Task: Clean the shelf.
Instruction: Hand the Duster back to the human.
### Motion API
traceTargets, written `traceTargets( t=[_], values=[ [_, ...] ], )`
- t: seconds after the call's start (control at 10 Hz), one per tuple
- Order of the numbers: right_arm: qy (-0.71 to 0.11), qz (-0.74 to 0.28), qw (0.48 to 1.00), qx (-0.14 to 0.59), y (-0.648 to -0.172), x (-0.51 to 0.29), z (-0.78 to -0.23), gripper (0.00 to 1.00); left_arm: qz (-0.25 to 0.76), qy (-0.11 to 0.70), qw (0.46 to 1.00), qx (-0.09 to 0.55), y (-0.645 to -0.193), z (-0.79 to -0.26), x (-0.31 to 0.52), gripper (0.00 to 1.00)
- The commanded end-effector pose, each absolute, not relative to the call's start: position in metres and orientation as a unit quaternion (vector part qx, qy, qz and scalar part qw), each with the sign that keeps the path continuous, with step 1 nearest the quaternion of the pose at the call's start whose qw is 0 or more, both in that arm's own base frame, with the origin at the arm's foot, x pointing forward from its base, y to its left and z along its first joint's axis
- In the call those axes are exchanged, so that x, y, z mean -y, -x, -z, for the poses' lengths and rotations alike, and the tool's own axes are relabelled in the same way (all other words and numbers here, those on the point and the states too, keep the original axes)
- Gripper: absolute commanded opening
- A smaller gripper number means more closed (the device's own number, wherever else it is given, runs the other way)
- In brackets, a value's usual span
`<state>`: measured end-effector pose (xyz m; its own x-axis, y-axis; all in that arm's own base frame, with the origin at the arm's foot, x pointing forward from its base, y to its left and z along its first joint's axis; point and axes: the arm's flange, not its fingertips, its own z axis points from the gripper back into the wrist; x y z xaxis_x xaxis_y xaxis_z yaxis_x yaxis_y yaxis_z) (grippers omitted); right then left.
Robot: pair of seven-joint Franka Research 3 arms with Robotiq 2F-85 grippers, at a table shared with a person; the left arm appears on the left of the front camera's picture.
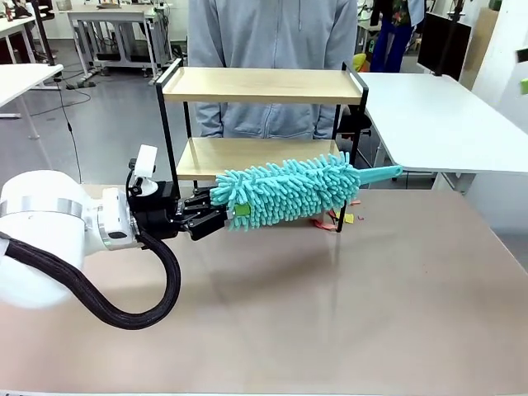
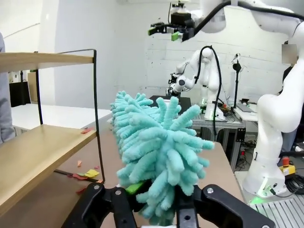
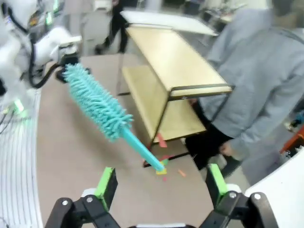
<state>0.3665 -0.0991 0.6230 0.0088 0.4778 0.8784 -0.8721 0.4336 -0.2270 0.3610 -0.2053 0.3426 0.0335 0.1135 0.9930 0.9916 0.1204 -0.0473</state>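
Now left gripper [image 1: 216,216] clamped on fluffy end of teal duster [image 1: 285,192], beside shelf [image 1: 261,85] lower board. Right gripper [image 3: 161,190] wide open, empty, facing shelf. Duster probably light, soft; handle gives firmer grip. Paper scraps [image 1: 345,218] at shelf's foot on tabletop [image 1: 346,305].

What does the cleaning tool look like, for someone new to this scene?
Above the brown table, in front of the two-tier wooden shelf, the left claw is shut on a duster. It is a fluffy turquoise microfibre head with a plain turquoise handle pointing away.
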Motion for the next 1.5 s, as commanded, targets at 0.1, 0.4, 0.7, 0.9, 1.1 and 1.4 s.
traceTargets(
  t=[0.1,0.4,0.7,0.9,1.1,1.4],
  values=[
    [-0.209,-0.528,0.675,0.471,-0.383,0.076,-0.626,1.0,0.41,0.576,0.443,0.55,-0.355,-0.374,0.171,0.13],
    [-0.209,-0.528,0.675,0.471,-0.383,0.076,-0.626,1.0,0.372,0.605,0.386,0.589,-0.358,-0.435,0.123,0.13],
    [-0.209,-0.528,0.675,0.471,-0.383,0.076,-0.626,1.0,0.308,0.526,0.385,0.694,-0.346,-0.498,0.029,0.13],
    [-0.209,-0.528,0.675,0.471,-0.383,0.076,-0.626,1.0,0.252,0.468,0.42,0.735,-0.332,-0.512,-0.022,0.13],
    [-0.209,-0.528,0.675,0.471,-0.383,0.076,-0.626,1.0,0.197,0.385,0.48,0.764,-0.322,-0.506,-0.055,0.13],
    [-0.209,-0.528,0.675,0.471,-0.383,0.076,-0.626,1.0,0.166,0.286,0.546,0.77,-0.327,-0.469,-0.073,0.13]
  ],
)
